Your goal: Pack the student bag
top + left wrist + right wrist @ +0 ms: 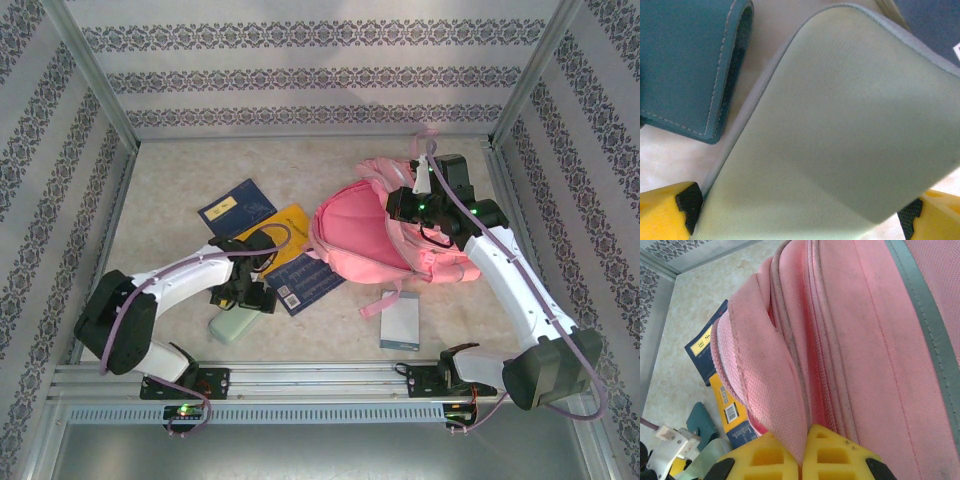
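Yellow pads of the right pincer [803, 440] are pressed together on a fold of pink cloth, the edge of the bag [865, 340] by its opening. The grip is thin, with only the fabric lip between the pads. The bag lies on the table [170, 180] right of centre, mouth turned toward the left arm, straps bunched at the far side.

Left pincer [805, 220] is spread wide, one pad on either side of a pale green pouch [840, 125]. No contact is visible at either pad. A teal case [685, 65] sits just beside the pouch. A yellow book [295, 240] and a dark blue book [305, 285] lie overlapping between pouch and bag mouth. A grey pad [400, 322] rests near the bag's near edge.

Risks, as judged:
- The fold could slip from the right pads if the bag's weight drags on it, and the mouth would sag shut.
- If the left pincer closes skewed, it could catch the teal case along with the pouch.
- It could also squeeze the soft pouch until it buckles and pops free.
- Carrying the pouch across may snag the books and shove them against the bag.
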Robot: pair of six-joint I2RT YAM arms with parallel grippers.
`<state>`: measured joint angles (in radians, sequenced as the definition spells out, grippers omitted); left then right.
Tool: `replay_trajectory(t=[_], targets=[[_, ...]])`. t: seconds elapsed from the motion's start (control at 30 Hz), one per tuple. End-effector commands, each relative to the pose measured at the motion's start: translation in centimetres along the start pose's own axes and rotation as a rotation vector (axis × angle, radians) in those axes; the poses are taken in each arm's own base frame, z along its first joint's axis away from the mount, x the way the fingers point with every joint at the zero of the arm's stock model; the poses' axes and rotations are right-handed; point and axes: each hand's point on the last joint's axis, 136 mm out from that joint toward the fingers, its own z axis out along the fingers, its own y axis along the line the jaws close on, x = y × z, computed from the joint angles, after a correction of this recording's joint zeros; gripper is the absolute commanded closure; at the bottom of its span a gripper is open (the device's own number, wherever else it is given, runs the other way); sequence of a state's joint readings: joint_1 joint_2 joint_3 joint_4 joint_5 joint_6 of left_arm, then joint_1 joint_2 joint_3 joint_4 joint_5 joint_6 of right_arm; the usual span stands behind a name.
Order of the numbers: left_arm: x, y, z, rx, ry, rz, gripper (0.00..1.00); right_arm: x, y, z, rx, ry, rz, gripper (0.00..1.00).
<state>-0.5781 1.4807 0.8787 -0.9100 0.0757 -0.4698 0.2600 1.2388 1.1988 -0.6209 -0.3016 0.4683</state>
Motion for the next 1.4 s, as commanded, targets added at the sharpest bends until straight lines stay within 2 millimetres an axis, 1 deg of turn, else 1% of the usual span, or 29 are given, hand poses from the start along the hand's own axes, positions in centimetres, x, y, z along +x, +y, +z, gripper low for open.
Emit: replay_trajectory(t=[0.0,0.07,0.2,0.37,0.47,0.53,0.7,0.8,0.87,1.1,1.3,1.37], targets=[[-0.6,0.1,0.9,-0.004,0.001,0.01,0.0,-0.6,1.3,-0.3,-0.055,-0.02,0.011,1.0],[-1.1,0.1,1.3,-0.017,-0.003,0.005,0.0,-0.4,1.3,-0.1,-0.056,-0.015,0.017,1.0],[-2.2,0.2,1.5,-0.034,-0.031,0.001,0.09,-0.4,1.2,-0.1,-0.056,-0.018,0.022,1.0],[-3.5,0.6,1.4,-0.061,-0.068,0.005,0.26,-0.1,1.1,-0.1,-0.059,-0.018,0.027,1.0],[-4.1,0.5,1.2,-0.047,-0.078,0.001,0.33,-0.1,1.1,-0.3,-0.058,-0.023,0.03,1.0],[-4.5,0.4,0.8,-0.041,-0.089,-0.004,0.34,-0.1,1.1,-0.4,-0.056,-0.029,0.027,1.0],[-6.0,0.0,-1.0,-0.009,-0.133,-0.019,0.35,-0.2,1.1,-0.8,-0.053,-0.042,0.02,1.0],[-6.7,-0.2,-1.7,0.018,-0.146,-0.039,0.4,-0.3,1.0,-1.0,-0.052,-0.05,0.016,1.0],[-7.1,-0.4,-2.0,0.038,-0.152,-0.057,0.44,-0.3,1.1,-1.2,-0.054,-0.055,0.014,1.0],[-7.9,-0.2,-2.6,0.083,-0.166,-0.113,0.48,-0.6,1.0,-1.5,-0.06,-0.06,0.021,1.0],[-8.4,0.0,-4.4,0.117,-0.212,-0.159,0.48,-0.8,0.8,-1.3,-0.058,-0.06,0.024,1.0],[-8.6,0.1,-5.3,0.124,-0.228,-0.169,0.49,-0.8,0.9,-1.3,-0.062,-0.058,0.024,1.0]])
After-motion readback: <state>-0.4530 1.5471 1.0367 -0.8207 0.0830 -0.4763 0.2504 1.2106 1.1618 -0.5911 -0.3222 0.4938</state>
